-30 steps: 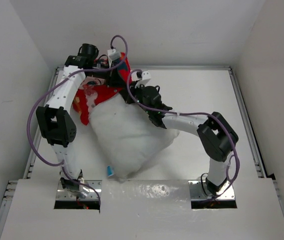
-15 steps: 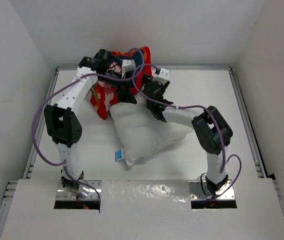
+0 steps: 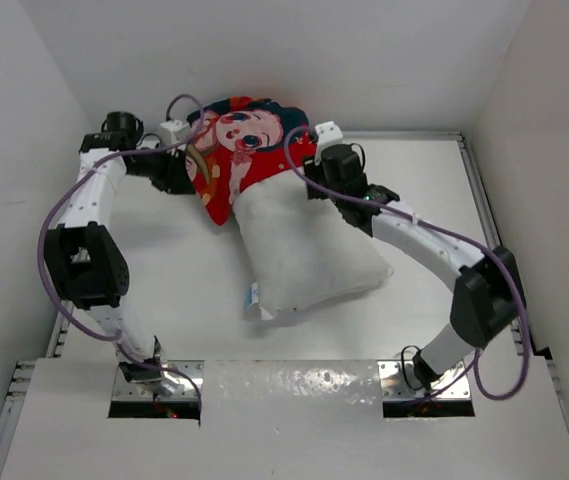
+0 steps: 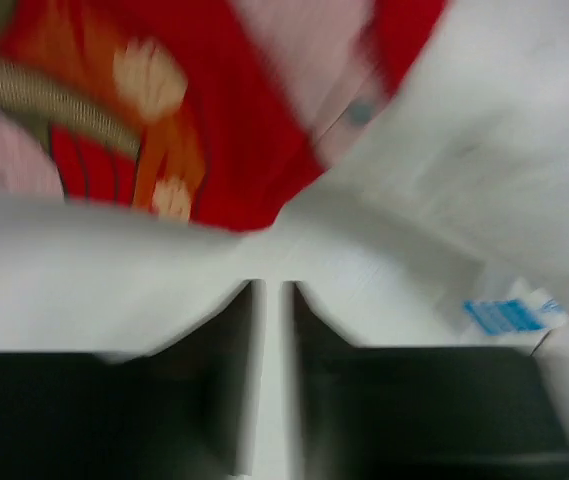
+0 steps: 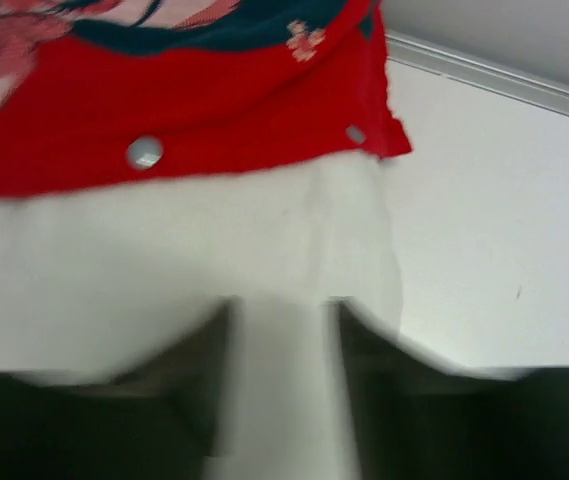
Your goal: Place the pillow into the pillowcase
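Note:
The red pillowcase [image 3: 249,150], cartoon face up, covers the far end of the white pillow [image 3: 309,255], which lies slantwise mid-table. My left gripper [image 3: 186,172] is at the pillowcase's left edge. In the left wrist view it [image 4: 272,285] is slightly open with only table in the slit, and the pillowcase [image 4: 214,120] and pillow [image 4: 504,130] lie beyond its tips. My right gripper [image 3: 316,178] hovers over the pillow just below the pillowcase's open edge. Its jaws [image 5: 282,302] stand slightly apart over the pillow [image 5: 164,250], near the pillowcase [image 5: 164,110]. They do not pinch it.
White walls enclose the table on three sides, with a metal rail [image 3: 384,134] along the far edge right behind the pillowcase. A blue tag [image 3: 253,294] sticks out at the pillow's near left corner. Purple cables loop off both arms.
The pillowcase went from bunched to spread face-up over the pillow's far end. The left arm swung out left, the right arm swung out right. Both grippers opened partway.

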